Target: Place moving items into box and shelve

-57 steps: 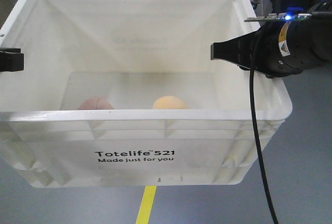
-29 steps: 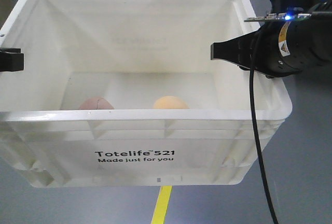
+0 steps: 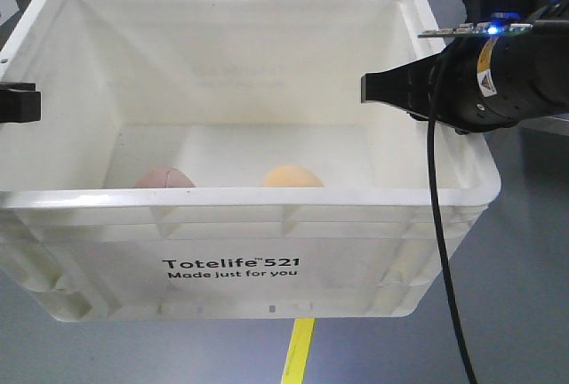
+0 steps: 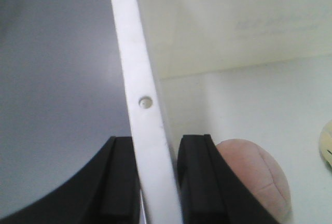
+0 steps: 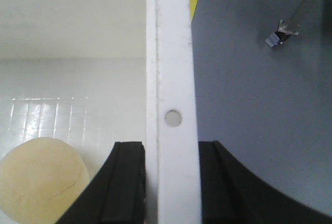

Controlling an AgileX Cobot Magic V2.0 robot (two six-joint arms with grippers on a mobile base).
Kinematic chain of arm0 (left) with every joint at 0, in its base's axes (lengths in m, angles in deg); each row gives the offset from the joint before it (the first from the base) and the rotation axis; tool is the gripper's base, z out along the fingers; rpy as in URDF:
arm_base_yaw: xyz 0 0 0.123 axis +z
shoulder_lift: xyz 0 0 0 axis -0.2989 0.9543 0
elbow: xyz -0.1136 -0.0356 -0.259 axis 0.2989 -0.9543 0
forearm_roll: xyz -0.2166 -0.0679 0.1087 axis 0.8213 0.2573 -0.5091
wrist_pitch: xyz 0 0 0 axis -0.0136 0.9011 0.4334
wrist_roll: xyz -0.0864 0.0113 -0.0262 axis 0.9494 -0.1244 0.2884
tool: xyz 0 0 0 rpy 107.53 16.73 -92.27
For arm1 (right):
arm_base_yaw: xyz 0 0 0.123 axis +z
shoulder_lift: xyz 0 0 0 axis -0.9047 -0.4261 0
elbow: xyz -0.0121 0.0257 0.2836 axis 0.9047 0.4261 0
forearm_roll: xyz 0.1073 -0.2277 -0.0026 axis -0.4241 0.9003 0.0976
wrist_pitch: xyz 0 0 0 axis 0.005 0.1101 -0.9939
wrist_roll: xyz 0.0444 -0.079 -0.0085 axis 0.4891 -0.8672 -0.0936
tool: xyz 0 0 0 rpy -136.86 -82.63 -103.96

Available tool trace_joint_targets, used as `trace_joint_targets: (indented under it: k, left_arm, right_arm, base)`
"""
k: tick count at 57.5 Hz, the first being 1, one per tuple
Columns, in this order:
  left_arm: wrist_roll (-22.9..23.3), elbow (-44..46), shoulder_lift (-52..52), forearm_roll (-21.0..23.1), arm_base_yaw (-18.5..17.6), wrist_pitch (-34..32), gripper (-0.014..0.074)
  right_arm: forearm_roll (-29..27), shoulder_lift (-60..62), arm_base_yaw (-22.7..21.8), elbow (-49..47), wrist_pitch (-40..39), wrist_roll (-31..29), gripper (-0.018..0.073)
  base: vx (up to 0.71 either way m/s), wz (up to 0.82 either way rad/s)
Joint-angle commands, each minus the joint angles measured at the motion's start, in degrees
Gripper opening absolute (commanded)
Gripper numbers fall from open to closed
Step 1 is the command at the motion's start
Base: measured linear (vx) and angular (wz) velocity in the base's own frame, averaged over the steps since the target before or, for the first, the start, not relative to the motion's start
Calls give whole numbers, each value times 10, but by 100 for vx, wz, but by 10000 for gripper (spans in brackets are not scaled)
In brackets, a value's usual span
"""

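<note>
**Crate gripped at both side rims, two buns inside**

At the far left, the left claw (image 4: pixel 158 149) is closed down on the left side rim of the crate (image 3: pixel 267 228). Its two black fingers (image 4: pixel 122 182) stand one outside the wall and one inside, and both press flat against the white plastic with no gap showing. A small round hole (image 4: pixel 146 101) sits in the rim just above the grip. In the front view only a black stub of this claw shows at the crate's left edge.

The crate is large, white and rectangular, with a ribbed rim and the black print "Totelife 521 Made just for you" on its near wall. Both moving items lie on its bottom, close to the near wall. The pinkish bun (image 3: pixel 164 177), which has a seam across it, is left of centre, just beside the left claw's inner finger in the wrist view. The yellow-orange bun (image 3: pixel 292 176) lies to its right, near the middle, apart from the pink one.

On the right, the right claw (image 5: pixel 171 154) clamps the right side rim in the same way, with a finger on each side tight against the plastic, below a second rim hole (image 5: pixel 173 117). A blue light (image 3: pixel 494 24) glows on that arm, and a black cable (image 3: pixel 440 251) hangs down past the crate's right corner.

Grey floor (image 3: pixel 516 313) with a yellow line (image 3: pixel 298 353) shows beneath the crate.
</note>
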Motion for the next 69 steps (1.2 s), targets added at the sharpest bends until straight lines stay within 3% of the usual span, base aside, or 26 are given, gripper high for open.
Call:
trace_joint_targets:
  k: [1, 69]
  left_arm:
    - [-9, 25, -15, 14, -9, -91, 119]
    - [-9, 25, -15, 14, -9, -91, 119]
  right_arm:
    - [59, 19, 4, -22, -58, -7, 75]
    - [59, 19, 4, -22, -58, -7, 75]
  base:
    - [44, -8]
    - [46, -7]
